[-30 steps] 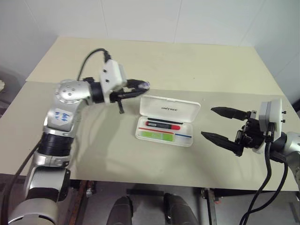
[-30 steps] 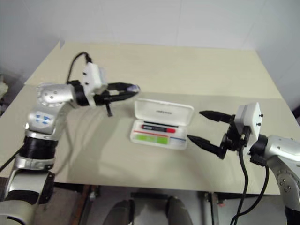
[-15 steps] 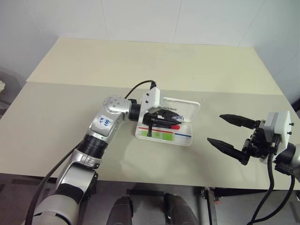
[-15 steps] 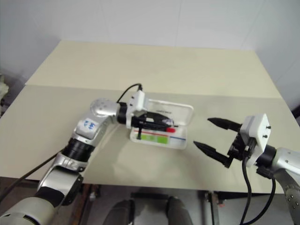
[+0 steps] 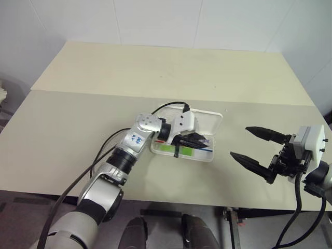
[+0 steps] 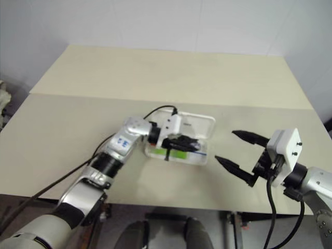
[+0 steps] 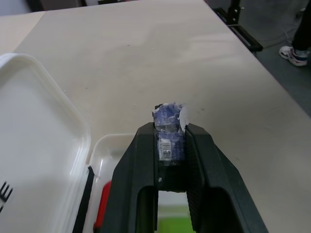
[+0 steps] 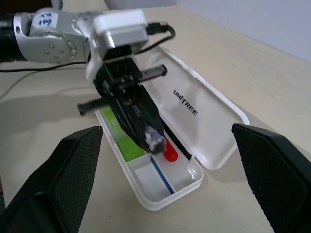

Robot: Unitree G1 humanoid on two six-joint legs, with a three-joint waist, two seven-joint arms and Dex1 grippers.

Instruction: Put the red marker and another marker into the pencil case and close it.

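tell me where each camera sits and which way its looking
Left and right eye views: on the head, looking forward and down at the table; both arms show.
Left wrist view: along the left gripper, which pinches a small blue-wrapped object above the pencil case.
Right wrist view: past the open right gripper toward the case.
Shared: the case, the red marker.

I count one white pencil case [image 8: 204,141], lid up, on one beige table [image 5: 155,67]. Inside it lie one red marker [image 8: 170,153] and one lime-green highlighter [image 8: 127,143]. My left gripper [image 8: 154,138] pinches one small bluish-grey object [image 7: 168,127]. I have two grippers: that one and my right gripper [image 5: 258,147], its two black fingers spread wide.
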